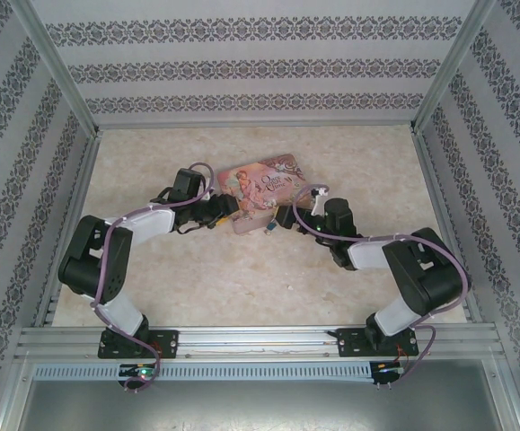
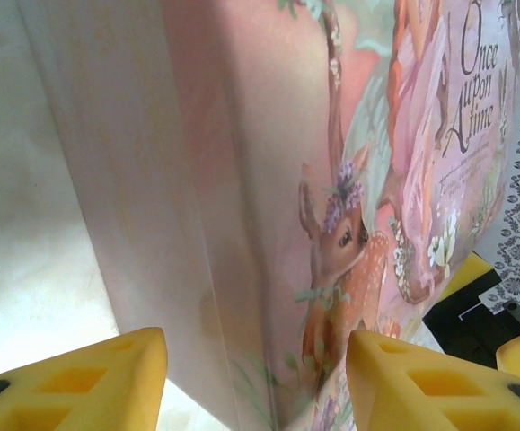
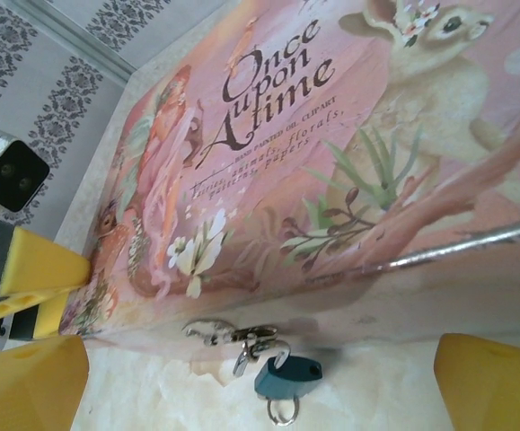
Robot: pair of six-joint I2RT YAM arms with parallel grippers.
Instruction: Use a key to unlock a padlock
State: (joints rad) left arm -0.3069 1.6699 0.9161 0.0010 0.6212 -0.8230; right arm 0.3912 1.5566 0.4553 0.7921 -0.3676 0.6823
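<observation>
The small blue padlock (image 3: 288, 375) hangs by its silvery shackle from the hasp (image 3: 233, 334) on the front wall of the pink tin (image 3: 331, 153). A thin wire ring (image 3: 283, 411) sits under the padlock's body; I cannot make out the key itself. My right gripper (image 3: 261, 370) is open, its yellow fingers (image 3: 26, 386) wide on either side of the padlock, not touching it. My left gripper (image 2: 255, 359) is open too, its fingers (image 2: 80, 377) straddling the tin's (image 2: 242, 180) near corner. In the top view both grippers (image 1: 226, 214) (image 1: 284, 218) meet at the tin's front edge, with the padlock (image 1: 267, 230) between them.
The tin (image 1: 261, 193) lies flat mid-table on the marbled surface (image 1: 242, 278). Patterned walls (image 1: 26, 162) with metal frame posts close in the left, right and back sides. The left gripper's yellow finger (image 3: 39, 269) shows by the tin's near corner.
</observation>
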